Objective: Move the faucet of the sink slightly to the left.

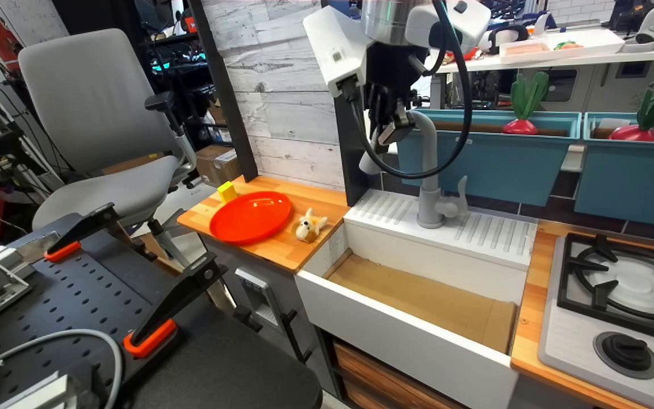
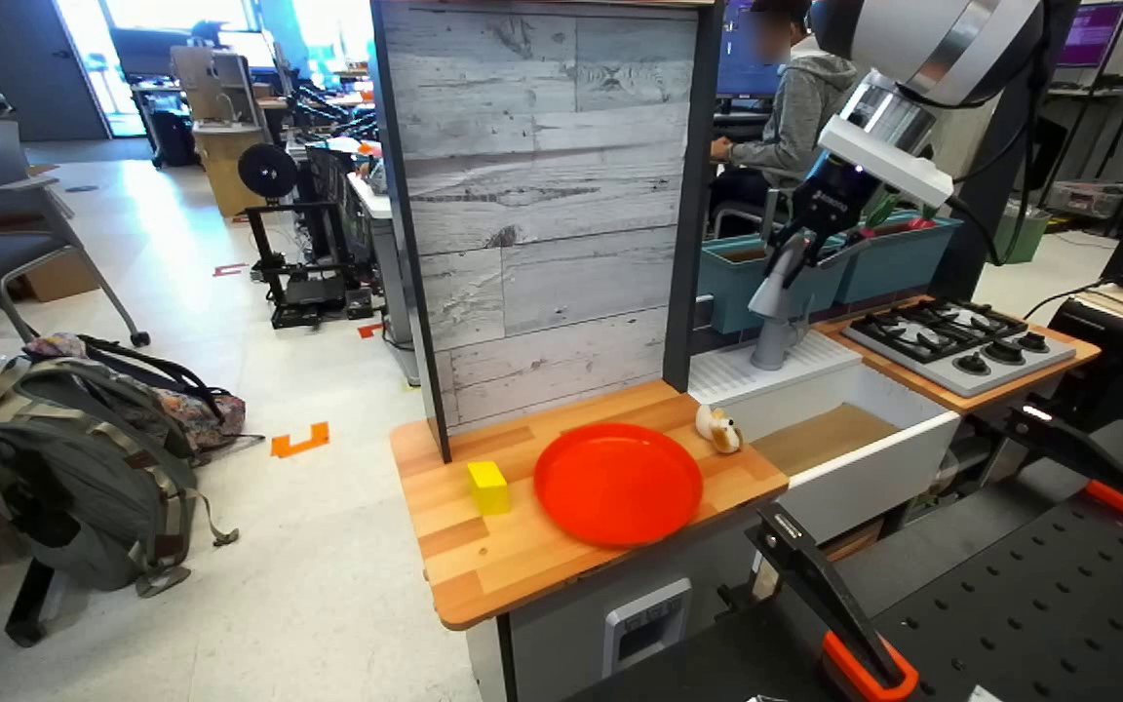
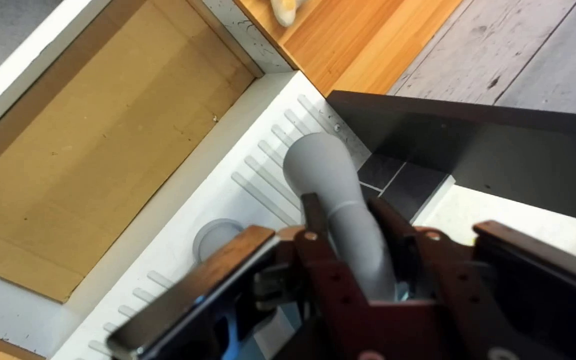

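Gripper (image 3: 346, 205): black; bears pale lettering (image 2: 831, 198), too small to read. Fingers (image 3: 311, 214) stand apart, one at each side of the spout (image 3: 340, 190); whether they clamp it, cannot tell.

Faucet (image 1: 429, 150): grey; stands on the drainboard (image 1: 491, 236) of the sink (image 1: 406, 346), 12 o'clock from the sink's centre in an exterior view. Long axis upright, 12 to 6; spout end points to about 7 o'clock in both exterior views, 11 in the wrist view.
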